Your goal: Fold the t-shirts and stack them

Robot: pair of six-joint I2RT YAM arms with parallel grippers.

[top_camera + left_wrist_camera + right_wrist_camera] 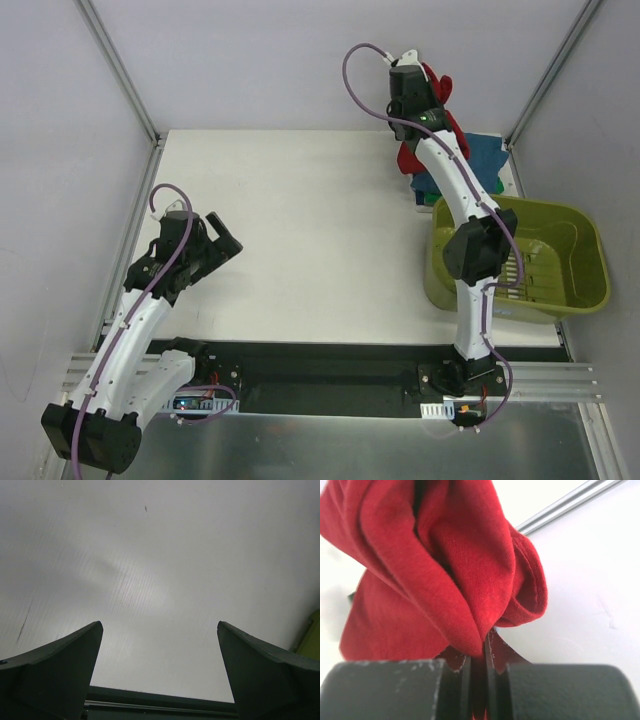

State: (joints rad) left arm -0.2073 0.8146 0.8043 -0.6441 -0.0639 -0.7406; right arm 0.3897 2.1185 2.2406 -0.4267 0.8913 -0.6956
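Nearest, the left arm rises from its base at the table's near edge and bends over the left side of the white table (pixel 320 230). The left gripper (pixel 224 238) hangs above bare tabletop with its fingers spread wide and nothing between them. Its wrist view shows the two dark fingertips (pixel 75 650) far apart over plain white surface, and a sliver of yellow-green shows at the right edge.

The middle of the table, from the left rail across to the basket, lies bare. The olive-green basket (pixel 590 290) sits at the right edge, its right side overhanging the table's border. The right arm's elbow crosses in front of its left wall.

Farther back, the right arm stretches almost straight toward the far right corner. The right gripper (pixel 479 655) is clamped on a bunched fold of the dark red t-shirt (pixel 445 565), which is lifted and hangs in loose folds beside the forearm (pixel 452 125). Beneath it, a folded teal-blue t-shirt (pixel 488 155) lies in the corner against the far rail. The arm and the red cloth cover much of that pile, so how many shirts it holds cannot be told.
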